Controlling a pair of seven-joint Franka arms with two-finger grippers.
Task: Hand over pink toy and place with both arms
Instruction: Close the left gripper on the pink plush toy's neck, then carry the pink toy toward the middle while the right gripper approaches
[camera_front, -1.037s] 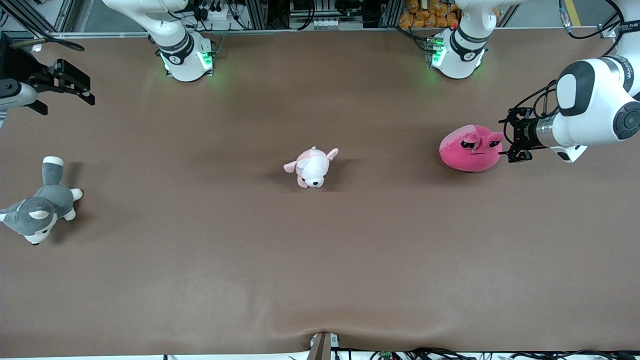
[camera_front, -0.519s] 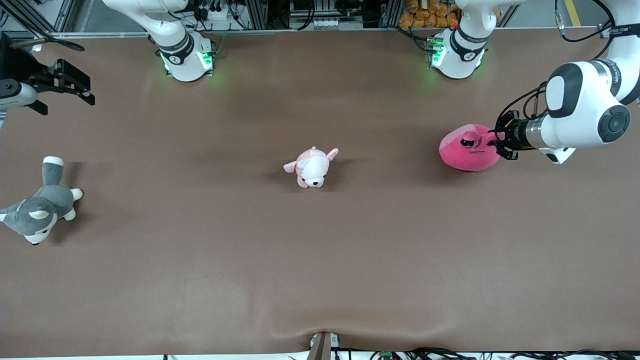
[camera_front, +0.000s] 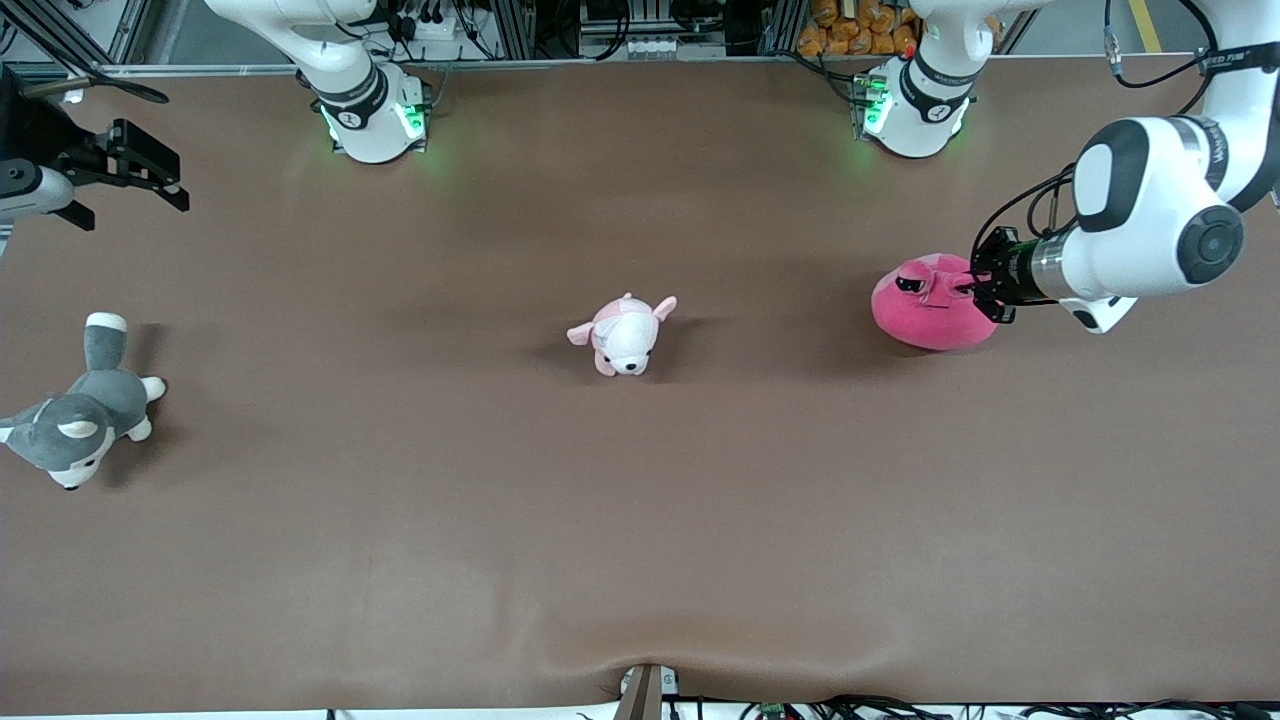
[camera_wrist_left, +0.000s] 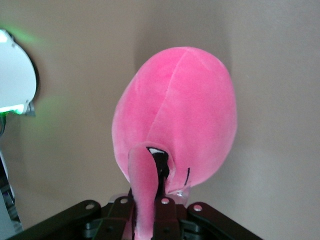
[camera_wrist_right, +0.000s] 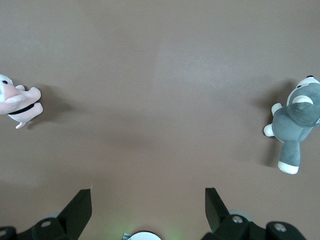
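While the right gripper (camera_front: 135, 180) waits with its fingers apart over the right arm's end of the tabletop (camera_front: 640, 520), a grey husky plush (camera_front: 80, 420) lies below it, nearer to the front camera. At the middle lies a pale pink puppy plush (camera_front: 625, 335). Toward the left arm's end rests the pink toy (camera_front: 925, 305), and the left gripper (camera_front: 975, 287) is clamped on one ear nub. The grasp seems done; next it probably must lift the toy and carry it toward the middle for the handover.

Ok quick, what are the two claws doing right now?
Left claw: shut on the pink toy, pinching one of its ear nubs.
Right claw: open, holding nothing, waiting above the table.
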